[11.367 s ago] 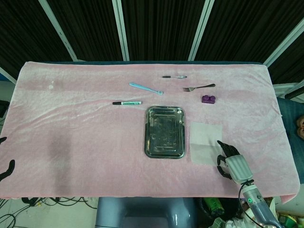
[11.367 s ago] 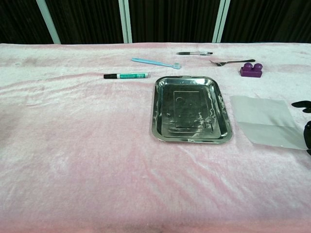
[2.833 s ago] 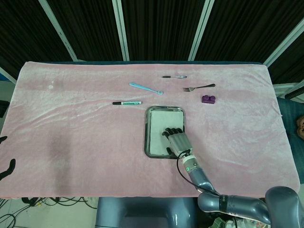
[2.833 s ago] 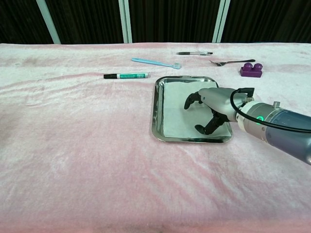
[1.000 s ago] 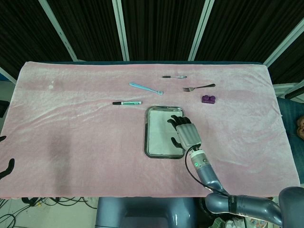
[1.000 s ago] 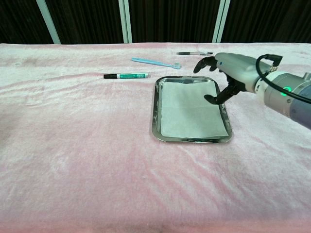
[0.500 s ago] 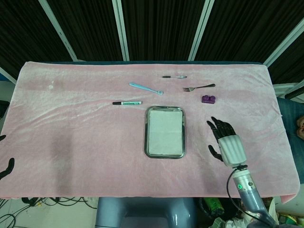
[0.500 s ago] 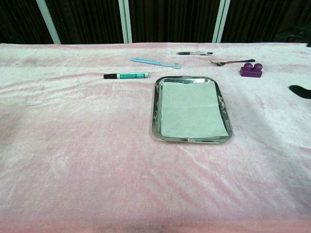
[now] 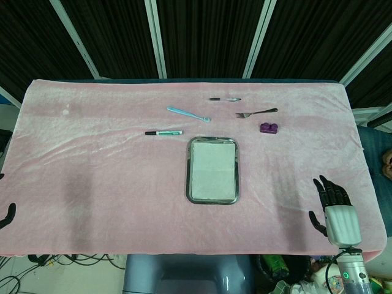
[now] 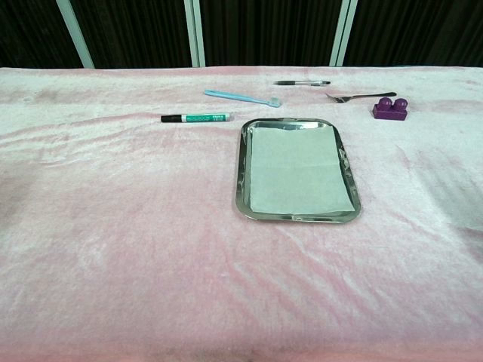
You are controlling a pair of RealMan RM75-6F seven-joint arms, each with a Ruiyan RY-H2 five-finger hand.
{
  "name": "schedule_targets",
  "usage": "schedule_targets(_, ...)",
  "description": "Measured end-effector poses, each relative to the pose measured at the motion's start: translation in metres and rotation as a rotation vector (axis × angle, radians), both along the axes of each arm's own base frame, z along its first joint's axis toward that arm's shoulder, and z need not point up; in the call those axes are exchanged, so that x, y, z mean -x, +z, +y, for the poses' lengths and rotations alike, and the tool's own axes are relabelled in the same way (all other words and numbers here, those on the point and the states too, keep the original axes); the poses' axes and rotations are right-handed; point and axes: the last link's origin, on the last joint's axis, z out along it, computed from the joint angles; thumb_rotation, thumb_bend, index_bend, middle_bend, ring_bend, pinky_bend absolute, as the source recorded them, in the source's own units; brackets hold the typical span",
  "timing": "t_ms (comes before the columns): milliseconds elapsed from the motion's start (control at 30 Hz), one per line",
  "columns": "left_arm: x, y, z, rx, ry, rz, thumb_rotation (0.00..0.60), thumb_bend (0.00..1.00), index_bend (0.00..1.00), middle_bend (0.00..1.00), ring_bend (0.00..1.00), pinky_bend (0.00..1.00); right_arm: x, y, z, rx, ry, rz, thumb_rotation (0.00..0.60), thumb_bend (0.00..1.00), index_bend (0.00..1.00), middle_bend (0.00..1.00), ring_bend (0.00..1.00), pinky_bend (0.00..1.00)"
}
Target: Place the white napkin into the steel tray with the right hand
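Head view: white napkin lying flat inside steel tray, filling most of the tray floor, long axis running front-to-back w/ the tray's. Right hand well apart from it, off at the table's near right corner, fingers spread & holding nothing; napkin sits to that hand's left & a bit farther from the robot. Left hand barely visible at the far left edge, only a dark tip showing, so cannot tell its state; also further from the tray than the right. Judging from the lie: placement looks done, nothing left but to keep the arm clear. Nothing between right hand & tray except bare pink cloth. Beyond the tray: green marker, light-blue toothbrush, pen, fork, purple block, all apart from the tray. Chest view: no hand in frame. Napkin flat w/in the tray rim, edges roughly parallel to the rim, a strip of steel showing along the far & right sides. Marker just off the tray's far left corner, not touching; toothbrush, pen, fork, block farther back.
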Motion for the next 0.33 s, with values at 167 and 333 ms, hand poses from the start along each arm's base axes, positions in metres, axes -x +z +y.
schedule_targets(167, 0.000, -0.001, 0.001, 0.004, 0.002, 0.011, 0.600, 0.40, 0.15, 0.05, 0.00, 0.00, -0.002, 0.008, 0.009, -0.001, 0.003, 0.018, 0.600, 0.25, 0.10, 0.05, 0.11, 0.15)
schedule_targets(333, 0.000, -0.001, 0.002, 0.005, 0.003, 0.009, 0.600, 0.40, 0.15, 0.04, 0.00, 0.00, -0.005, 0.017, 0.014, 0.007, -0.004, 0.026, 0.600, 0.25, 0.09, 0.05, 0.11, 0.15)
